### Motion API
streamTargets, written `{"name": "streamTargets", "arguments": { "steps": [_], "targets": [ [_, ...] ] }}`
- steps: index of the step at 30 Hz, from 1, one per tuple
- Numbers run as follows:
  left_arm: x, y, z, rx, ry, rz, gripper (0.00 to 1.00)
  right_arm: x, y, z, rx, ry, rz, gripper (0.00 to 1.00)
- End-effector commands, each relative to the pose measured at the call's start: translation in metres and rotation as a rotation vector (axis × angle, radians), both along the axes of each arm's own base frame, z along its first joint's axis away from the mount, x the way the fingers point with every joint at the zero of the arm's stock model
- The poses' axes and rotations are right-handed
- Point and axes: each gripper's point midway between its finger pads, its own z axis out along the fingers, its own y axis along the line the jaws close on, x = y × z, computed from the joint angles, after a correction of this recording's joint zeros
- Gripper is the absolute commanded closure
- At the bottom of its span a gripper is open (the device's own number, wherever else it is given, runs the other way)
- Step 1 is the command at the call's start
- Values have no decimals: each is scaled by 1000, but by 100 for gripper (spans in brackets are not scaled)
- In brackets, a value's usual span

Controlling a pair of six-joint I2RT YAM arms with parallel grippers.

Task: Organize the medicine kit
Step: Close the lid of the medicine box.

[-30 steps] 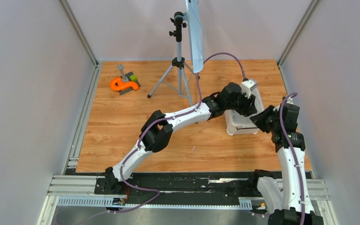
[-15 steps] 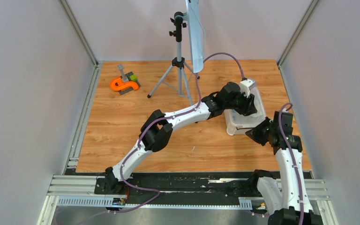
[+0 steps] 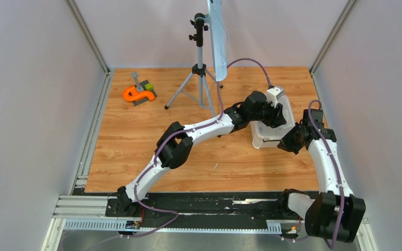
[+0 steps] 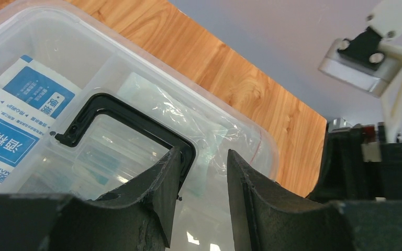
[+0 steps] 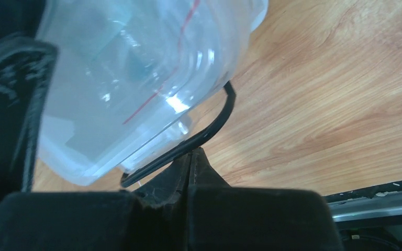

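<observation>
The medicine kit [image 3: 268, 137], a white tub with a clear lid, stands right of the table's middle. My left gripper [image 3: 278, 118] hovers over it. In the left wrist view the gripper [image 4: 201, 163] is partly open above the clear lid [image 4: 241, 141]. Its left fingertip [image 4: 162, 178] is against the black handle [image 4: 131, 117]. Blue-and-white packets [image 4: 34, 89] show through the lid. My right gripper [image 3: 289, 142] is at the tub's near right corner. In the right wrist view it [image 5: 191, 155] is shut, tips touching the black clip [image 5: 209, 130] under the lid's edge [image 5: 136, 78].
An orange-and-grey tool [image 3: 139, 93] lies at the far left. A tripod [image 3: 199, 73] holding a white panel [image 3: 217, 36] stands at the back centre. Grey walls close in the sides, and a metal rail [image 3: 199, 206] runs along the near edge.
My right gripper pulled back from the tub's right side and moved down to its near right corner. Its elbow swung out to the right. The left arm hardly moved.
</observation>
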Motion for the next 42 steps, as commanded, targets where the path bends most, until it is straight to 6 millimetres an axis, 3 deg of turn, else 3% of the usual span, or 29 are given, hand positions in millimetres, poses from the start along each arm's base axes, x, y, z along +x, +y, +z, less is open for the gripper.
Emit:
{"name": "streamTargets", "arguments": {
  "steps": [1, 10, 16, 20, 23, 27, 31, 36, 42],
  "targets": [
    [-99, 93, -213, 612, 445, -92, 53, 73, -11, 40, -47, -264, 9, 100],
    [-103, 92, -215, 603, 464, -108, 53, 88, -16, 91, -85, -451, -1, 100],
    [-103, 93, -211, 604, 455, -111, 53, 87, -15, 102, -28, -540, 1, 100],
    [-100, 92, -190, 585, 425, -115, 53, 68, -22, 121, -73, -618, -34, 100],
    [-94, 86, -158, 548, 379, -112, 53, 57, -27, 137, -119, -645, -51, 100],
    [-82, 80, -116, 509, 303, -101, 52, 55, -32, 135, -145, -579, -44, 100],
    [-70, 78, -77, 470, 250, -80, 52, 53, -26, 113, -110, -486, -6, 100],
    [-63, 82, -50, 424, 250, -72, 52, 41, -20, 87, -71, -400, -4, 100],
    [-66, 82, -32, 395, 243, -95, 46, 38, -21, 83, -78, -390, -13, 100]
  ]
}}
